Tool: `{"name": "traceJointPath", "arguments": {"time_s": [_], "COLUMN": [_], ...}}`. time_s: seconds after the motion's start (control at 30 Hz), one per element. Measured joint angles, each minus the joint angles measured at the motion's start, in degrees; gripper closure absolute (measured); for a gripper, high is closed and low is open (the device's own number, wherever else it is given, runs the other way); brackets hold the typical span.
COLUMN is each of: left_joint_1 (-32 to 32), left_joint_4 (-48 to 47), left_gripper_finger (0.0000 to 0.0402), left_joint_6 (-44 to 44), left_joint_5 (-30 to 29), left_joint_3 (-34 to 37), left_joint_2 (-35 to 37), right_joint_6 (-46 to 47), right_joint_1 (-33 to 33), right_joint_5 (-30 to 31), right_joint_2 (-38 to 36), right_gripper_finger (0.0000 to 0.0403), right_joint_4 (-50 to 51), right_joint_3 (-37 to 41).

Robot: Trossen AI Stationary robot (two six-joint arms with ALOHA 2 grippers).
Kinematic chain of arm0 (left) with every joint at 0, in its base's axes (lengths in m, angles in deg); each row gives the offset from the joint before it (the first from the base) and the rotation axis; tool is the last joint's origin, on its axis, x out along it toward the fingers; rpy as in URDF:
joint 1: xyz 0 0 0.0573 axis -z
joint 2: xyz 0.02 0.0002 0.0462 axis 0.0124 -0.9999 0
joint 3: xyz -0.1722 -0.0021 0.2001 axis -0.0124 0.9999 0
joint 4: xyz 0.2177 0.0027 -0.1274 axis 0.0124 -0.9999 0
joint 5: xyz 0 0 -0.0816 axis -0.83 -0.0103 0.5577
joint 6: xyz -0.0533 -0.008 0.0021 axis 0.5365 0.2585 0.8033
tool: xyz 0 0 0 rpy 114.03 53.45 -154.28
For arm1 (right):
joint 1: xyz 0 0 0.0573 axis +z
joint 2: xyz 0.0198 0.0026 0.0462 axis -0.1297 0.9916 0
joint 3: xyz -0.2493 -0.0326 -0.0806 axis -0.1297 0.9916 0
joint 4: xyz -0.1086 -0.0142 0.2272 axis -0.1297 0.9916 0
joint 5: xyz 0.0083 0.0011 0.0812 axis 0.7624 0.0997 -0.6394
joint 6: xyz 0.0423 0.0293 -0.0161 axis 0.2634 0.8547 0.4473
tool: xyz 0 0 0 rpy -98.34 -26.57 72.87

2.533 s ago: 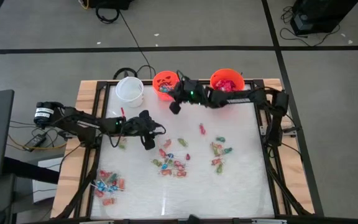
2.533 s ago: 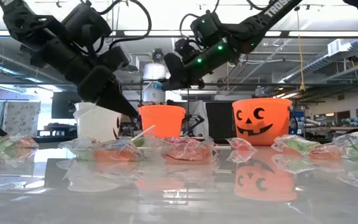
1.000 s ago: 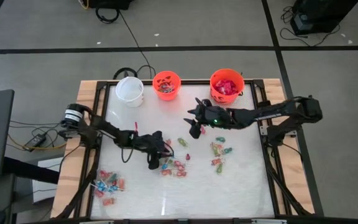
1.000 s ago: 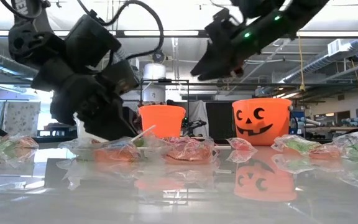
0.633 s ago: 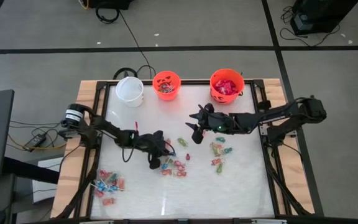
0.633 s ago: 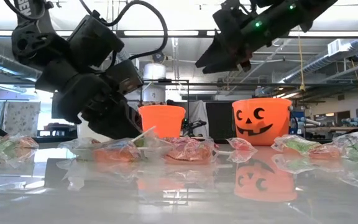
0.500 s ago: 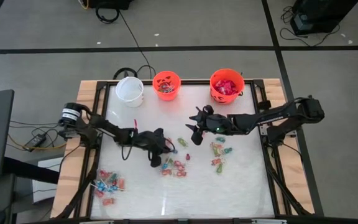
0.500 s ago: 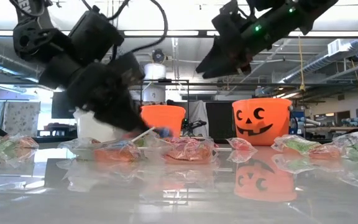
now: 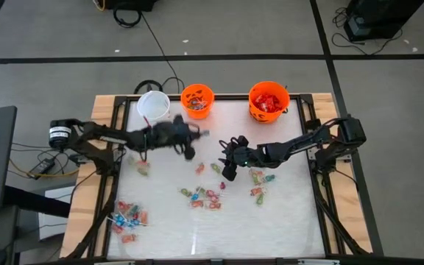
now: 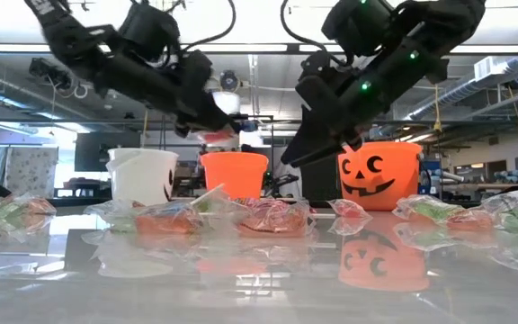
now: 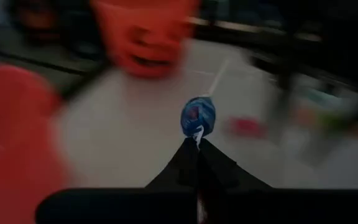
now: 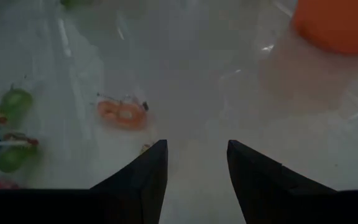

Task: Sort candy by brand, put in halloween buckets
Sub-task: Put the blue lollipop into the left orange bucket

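A blue-headed lollipop with a white stick hangs in the air ahead of my left gripper, which is shut on it. That gripper is above the table in front of the small orange bucket. The white bucket and the larger orange bucket stand beside it along the far edge. My right gripper is open, low over the table's middle, with bare table between its fingers. An orange candy lies just ahead of it. My left gripper pinches the twisted wrapper end just below the lollipop's blue head between its two fingertips. The fingers lie nearly level. The lollipop is lifted clear of the table, and its stick points away from the fingers.
Loose wrapped candy lies in clusters at the table's middle, near left and right of middle, with single pieces between. The larger orange bucket holds red packets. A black frame edges the table.
My left gripper has shut on the lollipop in the middle cluster and lifted it clear. It has swung up and toward the far edge, near the small orange bucket, and tipped closer to level. My right gripper has come down and toward the near edge, over the loose candy.
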Motion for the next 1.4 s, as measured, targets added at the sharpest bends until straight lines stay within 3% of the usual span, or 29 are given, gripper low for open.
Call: {"name": "traceJointPath", "arguments": {"time_s": [0.1,0.23,0.4,0.6,0.8,0.97,1.13,1.3,1.4], "left_joint_1": [-7.08,-14.36,-16.24,-10.49,-0.82,3.92,6.38,7.83,8.57], "left_joint_4": [-0.59,-4.33,-9.17,-20.36,-20.58,-11.72,1.1,11.8,11.84], "left_gripper_finger": [0.0399,0.0399,0.04,0.04,0.04,0.04,0.0396,0.0374,0.036], "left_joint_6": [-1.81,-1.14,-0.35,1.8,4.09,8.53,12.58,14.77,15.65], "left_joint_5": [0.25,5.52,7.73,8.8,8.34,5.72,3.33,2.66,2.68], "left_joint_3": [-2.58,-7.12,-9.07,-8.24,-2.45,2.93,8.23,11.79,12.27], "left_joint_2": [0.0,-0.4,-0.32,-0.31,-0.31,-0.39,-2.96,-7.17,-8.42], "right_joint_6": [-0.37,-1.42,-1.58,-1.58,-1.96,-4.81,-7.78,-11.63,-13.45], "right_joint_1": [-0.37,-0.22,0.58,0.75,0.7,0.09,-0.02,-0.8,-1.3], "right_joint_5": [-0.9,-1.03,-1.05,0.12,0.16,-3.61,-12.9,-10.06,-9.28], "right_joint_2": [-0.24,-0.94,-1.01,-1.03,-1.03,-0.67,4.93,9.78,10.51], "right_gripper_finger": [0.0225,0.0225,0.0225,0.0225,0.0224,0.022,0.0209,0.018,0.0163], "right_joint_4": [-0.57,-1.0,0.48,2.17,3.09,-0.85,-12.42,-9.53,-8.02], "right_joint_3": [0.0,-0.04,-0.04,-0.04,-0.02,0.0,-1.14,-5.31,-6.74]}}
